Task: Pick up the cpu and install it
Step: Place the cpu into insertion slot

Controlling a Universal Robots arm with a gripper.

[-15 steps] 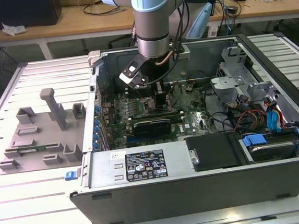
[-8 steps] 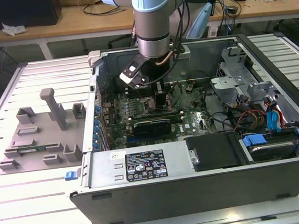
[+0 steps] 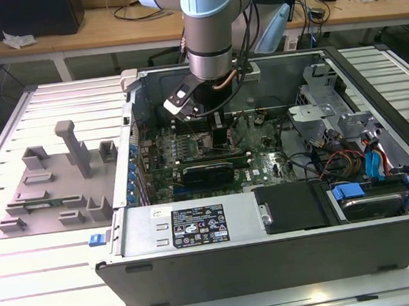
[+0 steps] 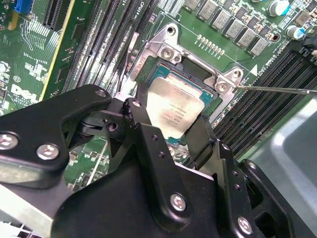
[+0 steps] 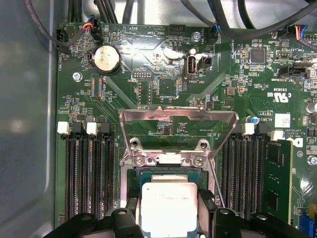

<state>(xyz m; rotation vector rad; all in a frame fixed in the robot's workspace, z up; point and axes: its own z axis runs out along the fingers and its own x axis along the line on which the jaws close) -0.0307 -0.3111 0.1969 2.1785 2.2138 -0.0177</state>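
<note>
The cpu [image 4: 174,110] is a flat square chip with a silver top. It sits level in or just over the black socket [image 4: 198,74] on the green motherboard; I cannot tell if it is fully seated. My gripper [image 4: 171,121] is shut on it, with a black finger [image 4: 136,111] against each of two opposite edges. In the first wrist view the cpu [image 5: 168,206] lies between the fingers [image 5: 130,210], below the raised metal load plate [image 5: 178,119]. In the exterior view the gripper [image 3: 217,136] reaches down into the open computer case [image 3: 271,254].
Memory slots [image 5: 86,173] flank the socket on both sides. A thin socket lever [image 4: 277,89] sticks out sideways. An expansion card [image 3: 206,173], cables [image 3: 348,158] and a drive bay [image 3: 366,200] crowd the case. A grey fixture [image 3: 56,180] stands at the exterior view's left.
</note>
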